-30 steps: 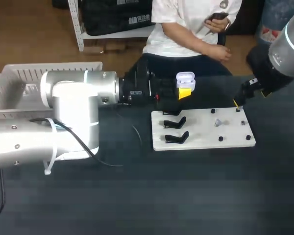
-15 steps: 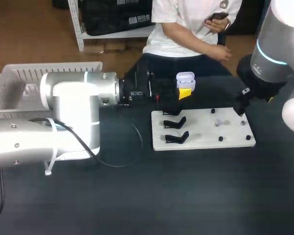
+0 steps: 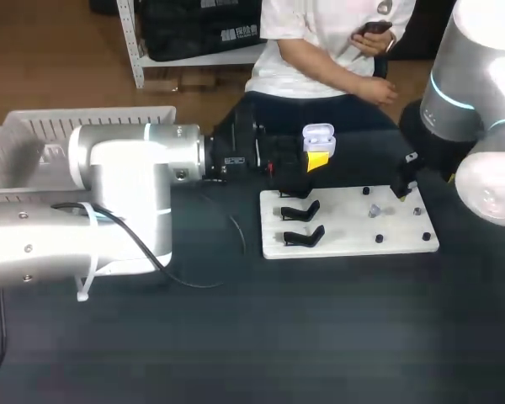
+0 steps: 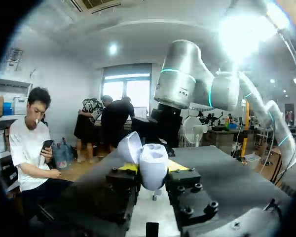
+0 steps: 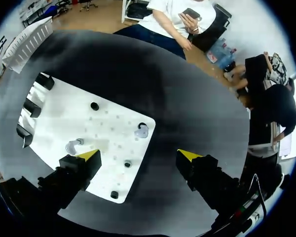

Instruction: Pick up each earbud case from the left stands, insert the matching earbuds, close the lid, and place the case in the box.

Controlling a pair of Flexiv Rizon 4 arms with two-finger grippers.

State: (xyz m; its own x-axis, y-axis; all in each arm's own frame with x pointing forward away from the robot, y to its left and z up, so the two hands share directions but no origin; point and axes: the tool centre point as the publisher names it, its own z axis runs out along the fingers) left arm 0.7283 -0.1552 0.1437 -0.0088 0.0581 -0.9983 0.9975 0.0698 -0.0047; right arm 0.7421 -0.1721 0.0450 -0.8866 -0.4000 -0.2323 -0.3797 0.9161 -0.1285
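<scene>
My left gripper [image 3: 317, 158] is shut on a white earbud case [image 3: 318, 137] held above the table just behind the white board [image 3: 349, 225]. In the left wrist view the case [image 4: 153, 166] sits between the fingers with its lid [image 4: 129, 148] open. My right gripper [image 3: 401, 190] hangs open over the board's right end. In the right wrist view that gripper [image 5: 138, 155] is empty; one earbud [image 5: 140, 131] lies on the board ahead of it and another earbud [image 5: 74, 145] lies by one fingertip. In the head view an earbud [image 3: 374, 210] shows near the gripper.
Three black stands [image 3: 301, 210] line the board's left end, all without cases. Small black pegs [image 3: 379, 239] dot its right half. A white slatted basket [image 3: 34, 139] stands at the table's far left. A loose cable [image 3: 236, 231] lies left of the board.
My right arm has swung in over the board's right end, and its gripper has shifted slightly left toward the earbuds. The left arm and the case have stayed put.
</scene>
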